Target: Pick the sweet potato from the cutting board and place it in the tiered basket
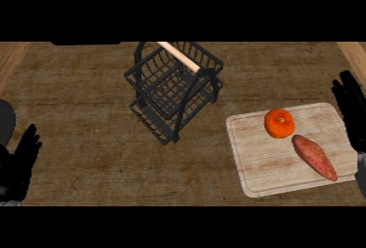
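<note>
- The sweet potato (pixel 314 157) is seen lying flat on the pale wooden cutting board (pixel 261 169) at the right of the desk (pixel 85 121), its length running diagonally from upper left to lower right.
- An orange, round fruit or vegetable, possibly a small pumpkin or tomato (pixel 280 123), is set just beside the sweet potato's upper end on the same board; contact between the two cannot be told.
- The right hand (pixel 350 109) is shown at the board's right edge with straight, spread fingers, nothing held; it is judged to be placed for a reach onto the sweet potato from the side.
- The left hand (pixel 20 164) is seen resting with fingers straight and empty at the lower left edge of the view, well apart from the board.
- The black wire tiered basket (pixel 175 89), with a light wooden handle across its top, stands at upper centre, apart from the board's upper left corner.
- The bare desk between board and basket is judged to leave the carry unobstructed; the orange item is judged the one thing liable to be nudged during the grasp.
- The pick is judged not yet begun.
</note>
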Action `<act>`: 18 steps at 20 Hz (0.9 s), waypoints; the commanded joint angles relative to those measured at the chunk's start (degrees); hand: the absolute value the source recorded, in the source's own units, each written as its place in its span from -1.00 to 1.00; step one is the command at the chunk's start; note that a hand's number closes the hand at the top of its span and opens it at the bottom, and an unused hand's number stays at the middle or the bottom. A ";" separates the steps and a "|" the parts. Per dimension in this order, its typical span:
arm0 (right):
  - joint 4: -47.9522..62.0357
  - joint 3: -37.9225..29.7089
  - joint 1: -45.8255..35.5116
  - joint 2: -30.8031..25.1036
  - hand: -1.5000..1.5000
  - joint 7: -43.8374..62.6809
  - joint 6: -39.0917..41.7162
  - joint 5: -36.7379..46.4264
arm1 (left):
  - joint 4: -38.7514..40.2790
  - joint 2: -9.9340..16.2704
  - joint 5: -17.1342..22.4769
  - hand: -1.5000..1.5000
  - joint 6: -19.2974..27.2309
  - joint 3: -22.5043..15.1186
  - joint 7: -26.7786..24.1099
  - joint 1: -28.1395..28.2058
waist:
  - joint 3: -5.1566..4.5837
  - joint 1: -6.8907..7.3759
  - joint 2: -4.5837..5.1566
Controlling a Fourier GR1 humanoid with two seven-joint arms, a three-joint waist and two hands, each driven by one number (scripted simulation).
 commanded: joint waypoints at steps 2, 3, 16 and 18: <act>-7.54 4.18 -0.12 0.70 1.00 -4.22 13.71 -4.67 | -0.69 -0.37 0.20 0.00 -3.58 -0.67 -0.69 -3.80 | -0.63 -0.24 -1.23; -9.01 5.70 -1.18 1.50 1.00 -6.51 18.56 -6.69 | -3.71 -0.56 0.47 0.00 -4.21 -1.34 -1.24 -3.43 | -0.47 0.67 -1.56; -9.73 -0.71 15.21 -9.31 -1.00 -27.35 25.24 5.00 | -5.36 -6.12 1.41 0.00 -12.55 -2.62 -3.77 -8.39 | -0.63 0.32 -1.07; -9.50 -2.15 12.54 -12.98 -1.00 -26.08 23.85 8.74 | -6.63 -6.86 2.15 0.00 -13.19 -3.78 -2.78 -6.75 | -0.64 0.80 -1.08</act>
